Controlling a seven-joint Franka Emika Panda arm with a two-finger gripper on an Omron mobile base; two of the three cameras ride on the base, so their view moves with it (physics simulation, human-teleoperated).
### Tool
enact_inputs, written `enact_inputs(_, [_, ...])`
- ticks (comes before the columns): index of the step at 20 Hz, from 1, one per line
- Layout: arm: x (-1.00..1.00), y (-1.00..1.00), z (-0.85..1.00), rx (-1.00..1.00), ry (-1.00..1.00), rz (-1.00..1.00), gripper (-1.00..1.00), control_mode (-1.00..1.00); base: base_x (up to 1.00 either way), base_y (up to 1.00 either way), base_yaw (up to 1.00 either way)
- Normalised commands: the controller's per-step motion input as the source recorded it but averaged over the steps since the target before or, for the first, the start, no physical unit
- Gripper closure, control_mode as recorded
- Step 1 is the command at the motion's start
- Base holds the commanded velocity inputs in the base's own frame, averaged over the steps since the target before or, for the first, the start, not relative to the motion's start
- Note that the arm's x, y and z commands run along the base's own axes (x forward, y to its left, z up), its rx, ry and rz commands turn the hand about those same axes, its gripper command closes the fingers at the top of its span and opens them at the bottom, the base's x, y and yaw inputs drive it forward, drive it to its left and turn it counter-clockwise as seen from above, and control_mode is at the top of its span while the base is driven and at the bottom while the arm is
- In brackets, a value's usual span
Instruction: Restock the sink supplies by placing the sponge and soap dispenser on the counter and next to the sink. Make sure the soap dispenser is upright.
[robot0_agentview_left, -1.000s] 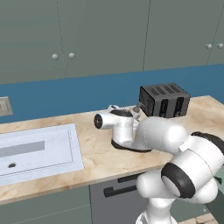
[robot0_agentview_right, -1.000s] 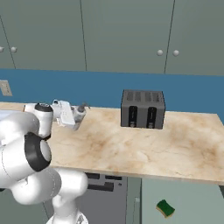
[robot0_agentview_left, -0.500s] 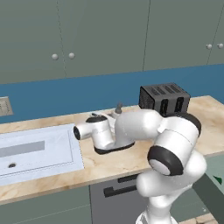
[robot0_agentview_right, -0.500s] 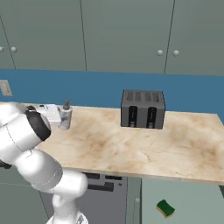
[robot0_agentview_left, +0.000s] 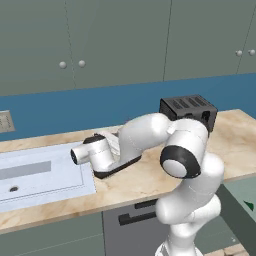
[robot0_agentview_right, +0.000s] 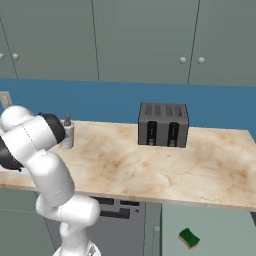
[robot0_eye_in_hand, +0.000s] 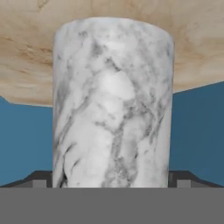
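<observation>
Dispenser status: the soap dispenser (robot0_eye_in_hand: 113, 105) sits dead centre in the hand view, marbled grey-white cylinder body right up against the camera, between the finger tips (robot0_eye_in_hand: 40, 178) that flank it at either side; looks held, jaws closed narrow on the body, though actual pad contact is hidden by the bottle itself.

Right base view has it at the counter's (robot0_agentview_right: 150, 165) left end, upright, pump nozzle on top, partly behind the arm; left base view puts the gripper (robot0_agentview_left: 107, 145) low over the counter just right of the sink (robot0_agentview_left: 45, 172), so the bottle is already about where it belongs.

Handling, my read: rigid, smooth, likely slippery; tall for its footprint so tips easily; grip mid-body, never the pump; release straight, no sideways drag.

Sponge (robot0_agentview_right: 189, 238) is in the open drawer below the counter, well apart from everything; soft, light, flat; pinch across the short sides. Toaster (robot0_agentview_right: 162, 124) further right, not in the way.
</observation>
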Motion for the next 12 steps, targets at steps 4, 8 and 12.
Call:
enact_inputs(4, [0.35,0.61,-0.02,-0.09,0.0,-0.14,1.0,-1.0,0.0,0.0,0.0])
enact_inputs(8, [0.33,0.54,-0.09,-0.06,0.0,-0.11,1.0,-1.0,0.0,0.0,0.0])
enact_inputs(12, [0.15,0.42,-0.34,-0.02,0.0,-0.07,1.0,-1.0,0.0,0.0,0.0])
